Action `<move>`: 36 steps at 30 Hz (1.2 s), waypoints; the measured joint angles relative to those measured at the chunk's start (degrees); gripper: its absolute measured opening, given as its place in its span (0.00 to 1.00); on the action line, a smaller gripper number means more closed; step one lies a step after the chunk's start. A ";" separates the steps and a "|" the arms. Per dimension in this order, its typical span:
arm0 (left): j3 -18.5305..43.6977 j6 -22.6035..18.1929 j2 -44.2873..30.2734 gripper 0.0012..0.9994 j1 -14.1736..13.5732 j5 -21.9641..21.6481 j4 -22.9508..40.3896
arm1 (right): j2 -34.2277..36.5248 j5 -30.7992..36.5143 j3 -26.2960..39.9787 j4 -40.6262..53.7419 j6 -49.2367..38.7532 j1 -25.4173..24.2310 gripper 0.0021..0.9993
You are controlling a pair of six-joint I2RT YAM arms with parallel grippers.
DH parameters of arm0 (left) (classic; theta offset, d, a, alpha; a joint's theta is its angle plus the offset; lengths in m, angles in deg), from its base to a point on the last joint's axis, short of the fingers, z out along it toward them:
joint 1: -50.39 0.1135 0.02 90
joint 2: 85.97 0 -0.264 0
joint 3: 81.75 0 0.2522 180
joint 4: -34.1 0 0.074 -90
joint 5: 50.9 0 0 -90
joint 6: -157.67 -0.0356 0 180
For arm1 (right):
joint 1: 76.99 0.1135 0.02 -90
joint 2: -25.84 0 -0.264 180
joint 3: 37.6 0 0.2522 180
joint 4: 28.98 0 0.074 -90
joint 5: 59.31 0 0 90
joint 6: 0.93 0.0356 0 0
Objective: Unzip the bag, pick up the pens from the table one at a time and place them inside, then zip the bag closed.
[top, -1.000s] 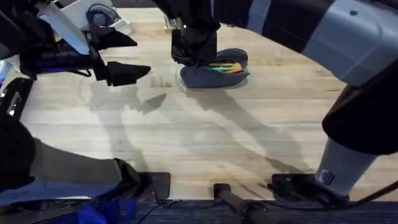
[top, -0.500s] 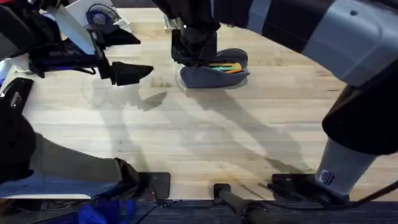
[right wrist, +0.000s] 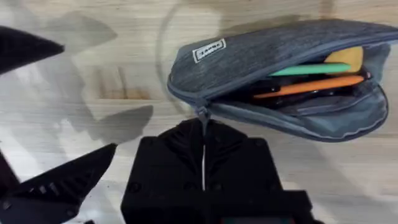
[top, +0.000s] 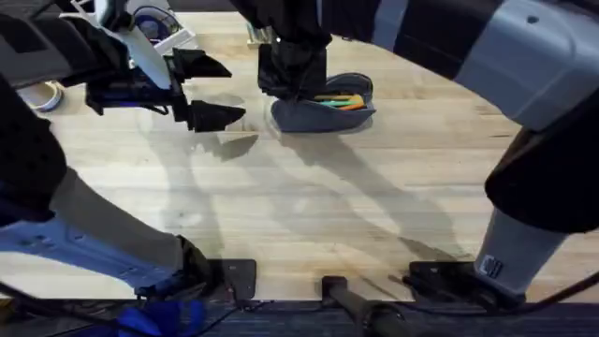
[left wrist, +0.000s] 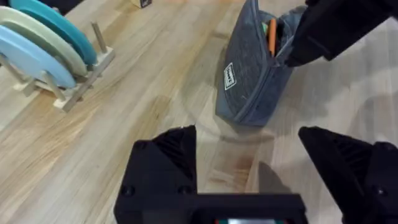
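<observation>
**A:** Where is the bag?

**B:** The bag (top: 323, 108) lies on the table (top: 309, 215), far from you, a bit past the middle. It is blue-grey. You can see its top is unzipped and gaping. Look in your right wrist view: the bag (right wrist: 280, 74) has a little white label near one end.

**A:** Are the pens in it?

**B:** Yes. An orange pen (right wrist: 308, 86) sits inside the open bag, and a green one (right wrist: 311, 70) lies just beside it. Something yellow (right wrist: 341, 58) pokes up at the wide end too.

**A:** What is your right claw doing?

**B:** Your right gripper (top: 292, 75) is right at the bag's narrow end. In the right wrist view, a thin zip strand (right wrist: 203, 149) runs from the bag's end down into the fingers. The fingers look pressed together on it.

**A:** And the left claw?

**B:** Your left gripper (top: 211, 89) hangs over the table, near the bag but not touching it. Its two fingers are spread wide apart and hold nothing. In the left wrist view you also see a plate rack (left wrist: 62, 62) with coloured plates off to one side.
</observation>
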 joint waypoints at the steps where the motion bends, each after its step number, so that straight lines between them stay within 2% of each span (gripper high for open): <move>1: 0.00 -0.02 -0.57 0.99 -0.32 0.01 -0.54 | 0.00 -0.02 0.00 0.00 0.00 0.00 0.03; 20: 0.00 -0.19 -10.27 0.99 -5.05 4.87 -9.53 | 0.00 0.00 0.00 0.00 -0.02 0.00 0.03; 36: 0.00 -0.19 -13.29 1.00 -8.92 9.07 -11.47 | 0.00 0.00 0.00 0.00 -0.02 0.00 0.03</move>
